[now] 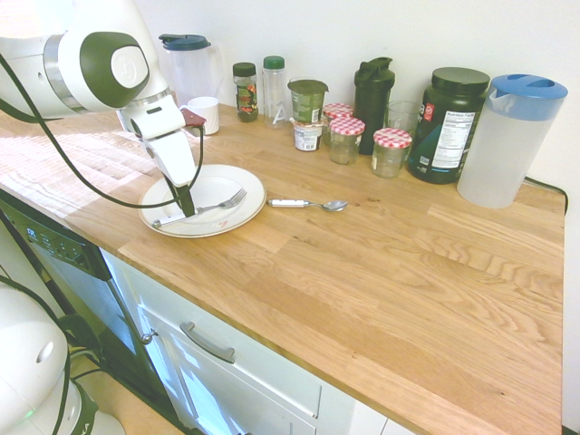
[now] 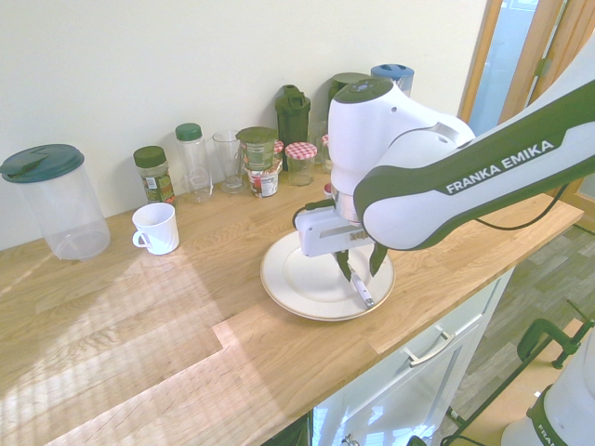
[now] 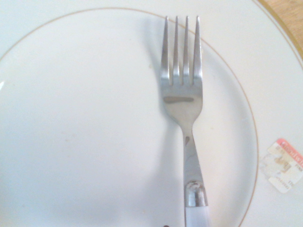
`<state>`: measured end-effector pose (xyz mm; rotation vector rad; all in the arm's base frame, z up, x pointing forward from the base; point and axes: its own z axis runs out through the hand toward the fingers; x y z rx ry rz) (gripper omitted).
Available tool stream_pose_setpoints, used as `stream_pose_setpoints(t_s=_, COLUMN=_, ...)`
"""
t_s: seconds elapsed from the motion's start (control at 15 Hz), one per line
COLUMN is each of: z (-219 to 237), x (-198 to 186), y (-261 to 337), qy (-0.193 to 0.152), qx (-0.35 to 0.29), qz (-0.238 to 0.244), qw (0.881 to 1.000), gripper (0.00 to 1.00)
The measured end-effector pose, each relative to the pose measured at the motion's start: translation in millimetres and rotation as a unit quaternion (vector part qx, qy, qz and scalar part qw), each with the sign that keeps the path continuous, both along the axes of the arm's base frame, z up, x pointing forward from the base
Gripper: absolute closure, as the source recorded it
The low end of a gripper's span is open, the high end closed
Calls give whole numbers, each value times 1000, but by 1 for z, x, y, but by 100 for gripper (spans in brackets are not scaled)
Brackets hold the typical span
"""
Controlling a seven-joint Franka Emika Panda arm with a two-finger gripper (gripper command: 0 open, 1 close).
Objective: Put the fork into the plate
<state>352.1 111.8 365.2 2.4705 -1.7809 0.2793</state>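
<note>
1. You see the plate [image 1: 237, 216] on the wooden counter [image 1: 381, 272], near its front edge.
2. The fork [image 1: 210, 207] lies across the plate, tines toward the spoon [image 1: 308, 205].
3. The spoon rests on the counter just beside the plate's rim.
4. The gripper [image 1: 188, 210] points down over the fork's handle end; its fingers are partly open.
5. Jars and pitchers line the back wall.

Bright daylight washes the desk [image 1: 381, 272] at the first exterior view's far left, overexposing the wood. The wrist view is sharp on the fork [image 3: 182, 94], with a soft shadow beside it. Both exterior views bow slightly at the edges.
</note>
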Motion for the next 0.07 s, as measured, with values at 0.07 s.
stream_pose_setpoints(t_s=0.07, z=8, x=-2, y=0, qy=-7, qx=2, qz=2, qw=1000, gripper=0)
